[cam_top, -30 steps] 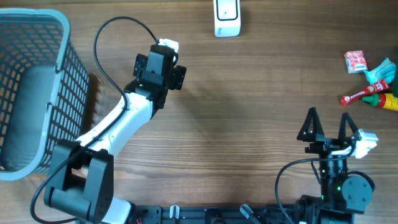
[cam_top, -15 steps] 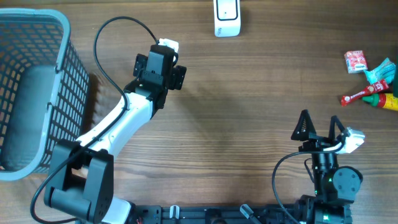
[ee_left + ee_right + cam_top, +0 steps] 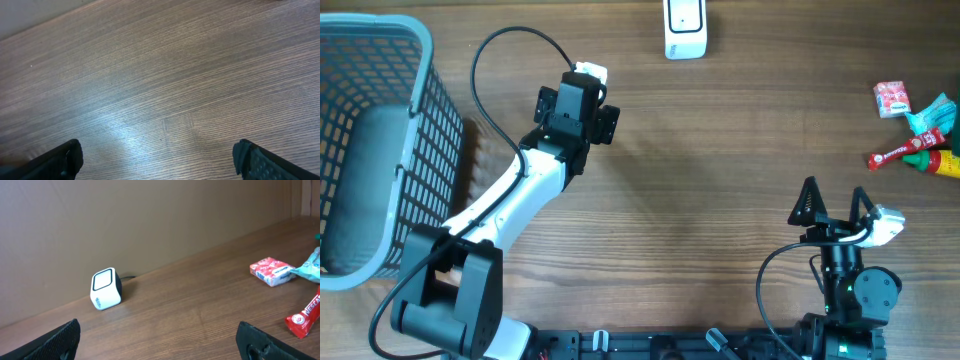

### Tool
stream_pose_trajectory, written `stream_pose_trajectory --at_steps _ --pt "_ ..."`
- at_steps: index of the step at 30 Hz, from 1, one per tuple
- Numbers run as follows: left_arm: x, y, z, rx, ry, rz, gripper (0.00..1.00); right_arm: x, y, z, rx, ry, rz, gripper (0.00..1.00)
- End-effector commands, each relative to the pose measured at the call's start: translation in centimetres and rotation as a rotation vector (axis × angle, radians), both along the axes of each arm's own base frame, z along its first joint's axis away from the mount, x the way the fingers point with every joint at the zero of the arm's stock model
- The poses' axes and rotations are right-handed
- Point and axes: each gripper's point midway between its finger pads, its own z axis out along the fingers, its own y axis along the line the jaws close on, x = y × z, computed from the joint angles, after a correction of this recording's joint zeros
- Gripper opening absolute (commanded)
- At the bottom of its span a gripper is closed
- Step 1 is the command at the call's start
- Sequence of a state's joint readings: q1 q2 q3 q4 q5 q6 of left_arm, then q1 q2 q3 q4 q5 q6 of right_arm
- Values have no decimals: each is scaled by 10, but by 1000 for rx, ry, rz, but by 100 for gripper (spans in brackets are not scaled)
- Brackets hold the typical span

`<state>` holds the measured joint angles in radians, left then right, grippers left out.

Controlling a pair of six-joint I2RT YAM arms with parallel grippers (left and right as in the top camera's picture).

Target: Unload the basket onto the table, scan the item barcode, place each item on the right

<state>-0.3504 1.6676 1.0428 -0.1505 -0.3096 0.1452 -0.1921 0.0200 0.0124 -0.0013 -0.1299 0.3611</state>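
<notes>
Overhead: scanner [image 3: 685,28] at the worktop's [image 3: 720,200] far edge. Red pack [image 3: 892,99] and red bar [image 3: 892,155] lie well right of it. Right end effector [image 3: 835,198] is open and empty on the scanner's right, nearer the red pack than the left end effector [image 3: 578,108], which is left of the scanner.
Left wrist: fingers spread, bare wood only.
Right wrist: fingers spread. Red pack right of scanner, long axis slanted. Looks like the right arm's pick.

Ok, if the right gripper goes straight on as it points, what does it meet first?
Nothing, it seems: the open right gripper aims between the white box-shaped scanner and the red-and-white packet, over the wooden table; depth unclear.
</notes>
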Motion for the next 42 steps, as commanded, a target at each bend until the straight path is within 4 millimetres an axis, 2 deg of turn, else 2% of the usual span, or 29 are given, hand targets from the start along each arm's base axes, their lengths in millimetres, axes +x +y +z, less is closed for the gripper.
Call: stream_pose_trajectory --at_steps 1,33,36,39,42 --pt "2 2 16 -1 -37 0 100 -1 -5 2 -23 -16 -25 100" --pt "-1 3 12 6 -17 0 100 -1 -5 2 -22 -15 -25 100" --pt "-7 -2 10 -20 14 -26 100 -1 -5 2 -22 -15 -25 100" --pt "-13 -20 14 -68 21 -91 100 -1 -5 2 -22 -15 -25 100" --pt "-20 -40 26 -125 9 -166 100 -1 -5 2 -22 -15 -25 100"
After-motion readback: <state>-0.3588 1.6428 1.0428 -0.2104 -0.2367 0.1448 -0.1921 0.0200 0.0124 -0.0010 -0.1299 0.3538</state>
